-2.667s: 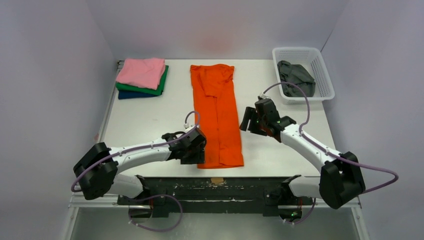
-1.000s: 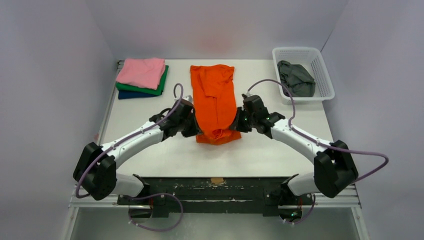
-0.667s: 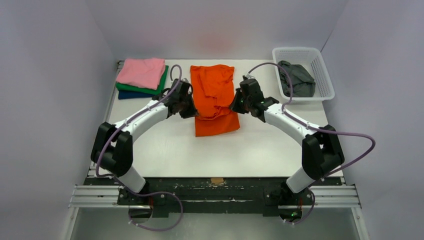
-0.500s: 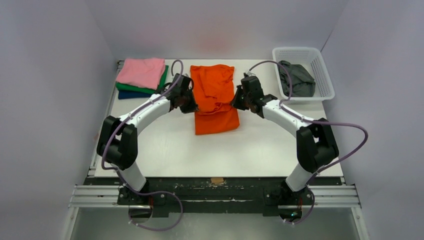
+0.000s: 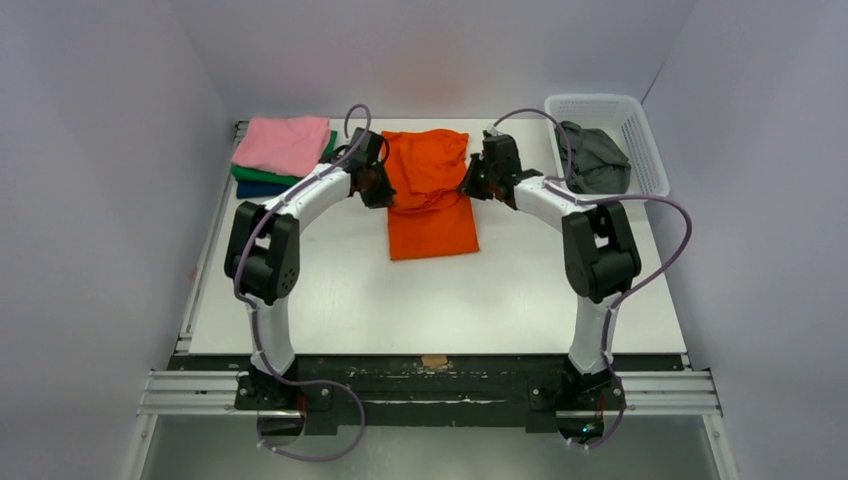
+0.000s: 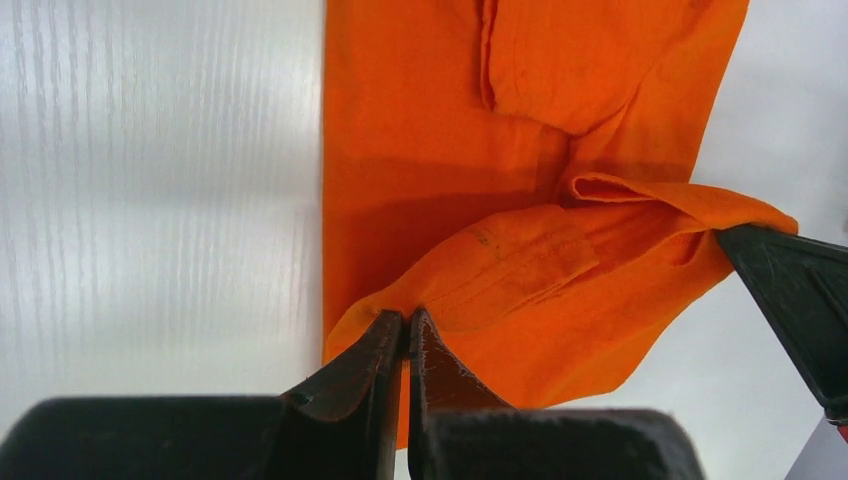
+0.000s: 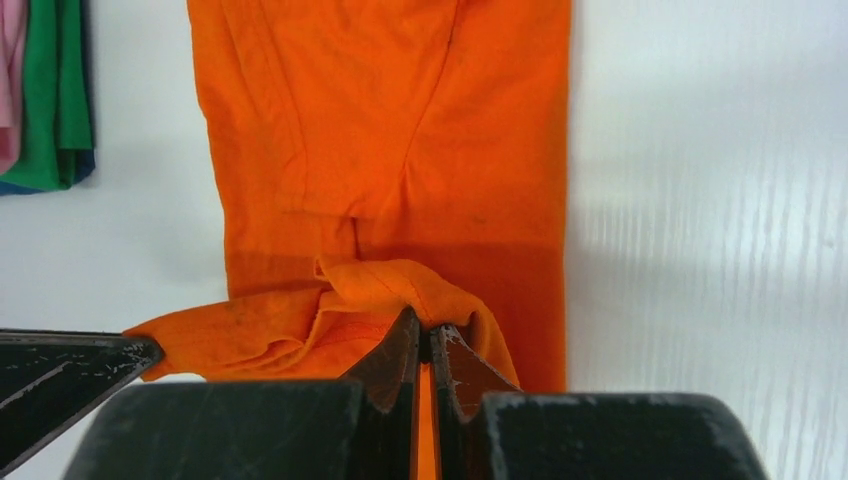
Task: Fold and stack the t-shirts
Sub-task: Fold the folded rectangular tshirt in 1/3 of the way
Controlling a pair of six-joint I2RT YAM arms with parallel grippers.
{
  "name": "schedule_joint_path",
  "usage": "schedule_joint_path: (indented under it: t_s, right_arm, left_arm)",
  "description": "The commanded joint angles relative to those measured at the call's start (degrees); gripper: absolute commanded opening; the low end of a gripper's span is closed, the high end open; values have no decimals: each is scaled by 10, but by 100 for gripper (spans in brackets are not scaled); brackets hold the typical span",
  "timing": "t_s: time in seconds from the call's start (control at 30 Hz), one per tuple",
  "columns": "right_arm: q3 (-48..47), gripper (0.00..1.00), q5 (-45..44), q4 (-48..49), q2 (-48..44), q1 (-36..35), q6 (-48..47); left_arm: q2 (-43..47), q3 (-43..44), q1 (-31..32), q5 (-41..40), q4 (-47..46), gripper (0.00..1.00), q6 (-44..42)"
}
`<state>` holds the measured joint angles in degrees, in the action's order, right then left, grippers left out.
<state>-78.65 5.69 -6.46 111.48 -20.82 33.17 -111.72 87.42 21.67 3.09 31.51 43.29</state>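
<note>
Left end effector (image 6: 405,325) and right end effector (image 7: 430,335) each pinch a raised fold of the orange shirt (image 5: 432,225), which lies mid-worktop (image 5: 330,290). Five shirts in all: the orange one, a far-left stack of pink (image 5: 285,143), green (image 7: 55,100) and navy (image 5: 258,189), and a grey one (image 5: 597,160) in the one basket (image 5: 640,120).

**Top view.** We record bright, even, diffuse light from overhead. Shadows are soft only, faint beside the orange shirt (image 5: 430,215) on the white table (image 5: 330,290). The back wall (image 5: 430,60) carries a weak orange-pink tint at upper centre. The bottom strip of the frame is dimmer.

**Wrist views.** We note streaky vertical glare on the table, at the left side in one and the right side in the other. A darker shadow band crosses the mid-cloth. The fingers (image 6: 350,385) at the bottom edge are soft; the cloth is sharp.
</note>
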Motion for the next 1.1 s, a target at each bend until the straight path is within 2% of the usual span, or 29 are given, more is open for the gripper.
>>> schedule_joint_path:
  t_s: [0.0,0.07,0.17,0.27,0.3,0.5,0.7,0.93,1.07]
  right_arm:
    - [-65,7,25,29,39,14,-19]
    - [-81,24,30,34,53,23,-18]
    - [-112,50,45,18,60,32,-24]
    - [-88,75,41,17,29,31,-34]
    - [-33,79,40,36,-9,32,-35]
    - [86,78,53,45,-78,29,-34]
    - [73,76,147,77,-49,7,-34]
    - [-38,75,165,123,61,-16,-15]
    - [-142,75,118,110,133,-11,-13]
  left_arm:
    - [-31,63,-18,-8,18,12,-15]
    - [-48,91,-26,1,28,30,-21]
    - [-55,127,-34,6,51,70,-29]
    - [-24,116,-36,8,50,88,-32]
    - [21,54,-35,23,19,95,-32]
    - [113,-125,-21,55,-39,99,-13]
    - [171,-251,12,62,-72,100,14]
    - [193,-302,25,49,-79,100,29]
    - [191,-305,27,42,-81,100,32]
